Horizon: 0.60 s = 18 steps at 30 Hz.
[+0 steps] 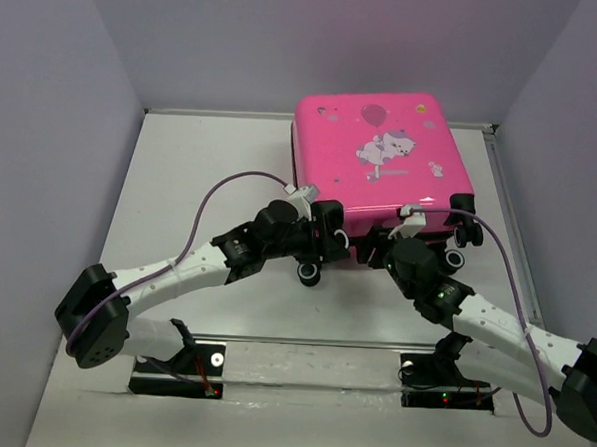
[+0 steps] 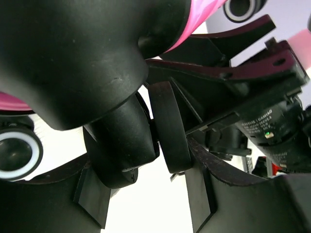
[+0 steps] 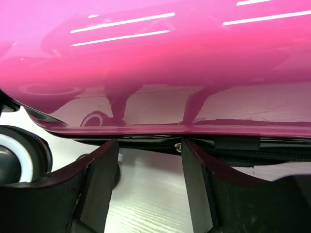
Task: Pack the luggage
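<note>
The luggage is a hot-pink hard-shell case with a cartoon animal sticker. It lies flat and closed at the back of the table. Both grippers are at its near edge. My left gripper is closed; in the left wrist view its jaws hold a black wheel under the pink shell. My right gripper is open and empty. In the right wrist view its fingertips reach just under the shell's rim, at the black zipper.
More black wheels with white rings stick out of the luggage's near edge. One shows in the right wrist view. Grey walls enclose the white table on three sides. A metal rail crosses near the arm bases.
</note>
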Each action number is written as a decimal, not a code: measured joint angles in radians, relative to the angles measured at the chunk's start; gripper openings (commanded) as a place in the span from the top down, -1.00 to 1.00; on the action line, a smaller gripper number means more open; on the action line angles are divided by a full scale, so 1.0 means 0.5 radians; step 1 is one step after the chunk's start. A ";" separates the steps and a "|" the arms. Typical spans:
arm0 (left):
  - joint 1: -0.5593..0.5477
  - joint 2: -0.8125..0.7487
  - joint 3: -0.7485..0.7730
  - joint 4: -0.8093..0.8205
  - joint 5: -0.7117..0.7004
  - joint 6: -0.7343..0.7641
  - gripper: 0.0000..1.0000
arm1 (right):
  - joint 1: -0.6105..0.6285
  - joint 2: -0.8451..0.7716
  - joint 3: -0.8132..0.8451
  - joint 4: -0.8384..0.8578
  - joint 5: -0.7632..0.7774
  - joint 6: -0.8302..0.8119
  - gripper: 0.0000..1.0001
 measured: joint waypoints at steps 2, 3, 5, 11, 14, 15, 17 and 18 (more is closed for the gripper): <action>-0.028 0.025 -0.030 0.106 -0.014 -0.033 0.88 | -0.100 -0.073 -0.009 -0.085 -0.106 0.002 -0.08; -0.031 0.027 -0.048 0.154 -0.021 -0.039 0.88 | -0.138 -0.098 -0.014 -0.107 -0.142 0.000 -0.06; -0.031 0.027 -0.060 0.187 -0.034 -0.040 0.88 | -0.206 -0.126 -0.018 -0.162 -0.213 -0.002 -0.04; -0.031 0.017 -0.066 0.203 -0.055 -0.028 0.88 | -0.258 -0.130 -0.038 -0.273 -0.267 0.012 -0.06; -0.037 -0.001 -0.066 0.179 -0.089 -0.008 0.88 | -0.258 -0.153 -0.073 -0.332 -0.279 0.025 -0.11; -0.039 -0.005 -0.066 0.174 -0.098 -0.001 0.88 | -0.259 -0.152 -0.075 -0.346 -0.281 0.025 -0.11; -0.040 -0.021 -0.066 0.159 -0.111 0.003 0.88 | -0.262 -0.133 -0.074 -0.348 -0.280 0.018 -0.10; -0.040 -0.025 -0.066 0.153 -0.116 0.006 0.88 | -0.266 -0.121 -0.073 -0.346 -0.281 0.017 -0.09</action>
